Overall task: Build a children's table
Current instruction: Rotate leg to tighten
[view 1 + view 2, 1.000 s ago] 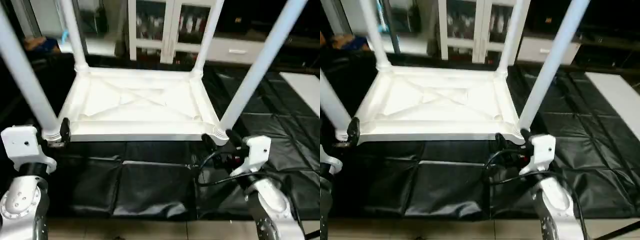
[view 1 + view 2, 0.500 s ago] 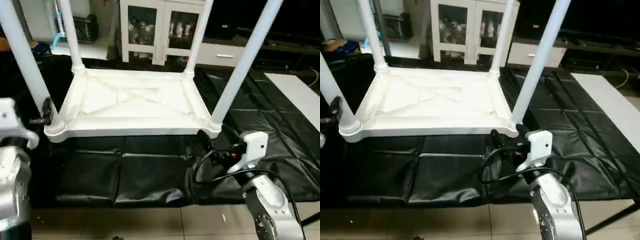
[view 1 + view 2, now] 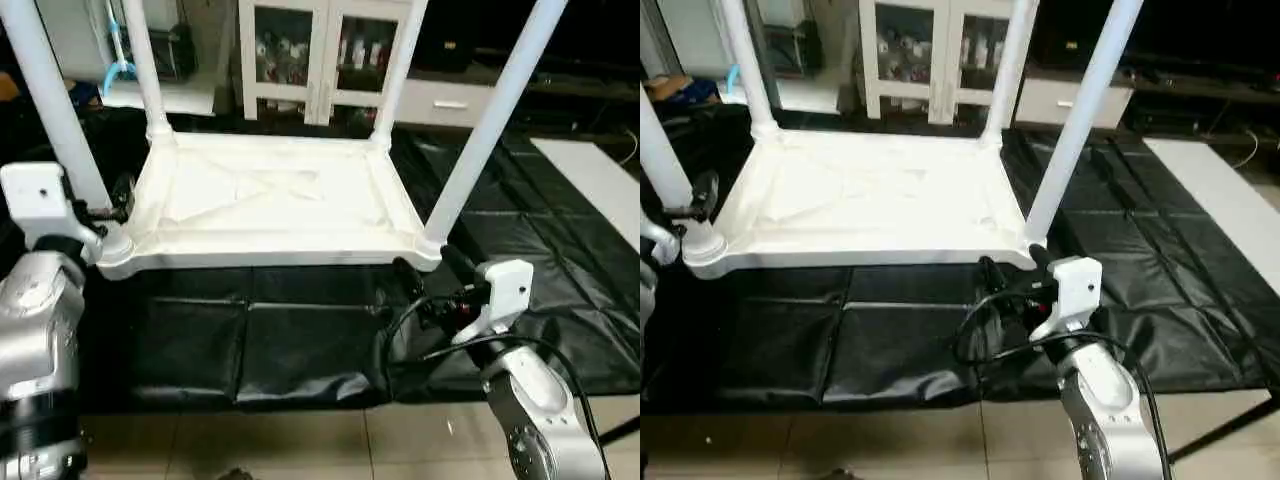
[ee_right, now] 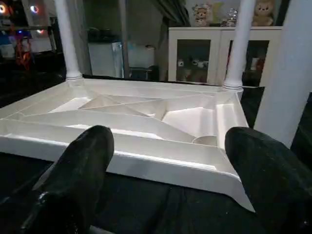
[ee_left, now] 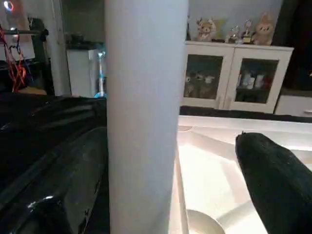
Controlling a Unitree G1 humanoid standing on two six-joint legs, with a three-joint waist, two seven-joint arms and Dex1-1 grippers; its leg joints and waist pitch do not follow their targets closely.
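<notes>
White plastic rectangular tabletop (image 3: 270,205) lies upside-down w/ four white tapered tube legs (image 3: 490,125) socketed; only flipping left, prob. Left gripper (image 3: 110,205) and right gripper (image 3: 430,275), at its near corners, both jaws open, empty.

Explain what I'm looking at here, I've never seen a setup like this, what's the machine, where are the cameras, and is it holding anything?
This is a humanoid robot with two silver arms. Two pictures come from cameras in its head, looking down; two come from cameras on its wrists, looking along black fingers. On the black mat lies a white children's table, upside down, with four legs pointing up. The left hand is open around the near left leg, with one finger beside the leg. The right hand is open just in front of the table's near right corner, gripping nothing. Behind stands a white glass-door cabinet.
</notes>
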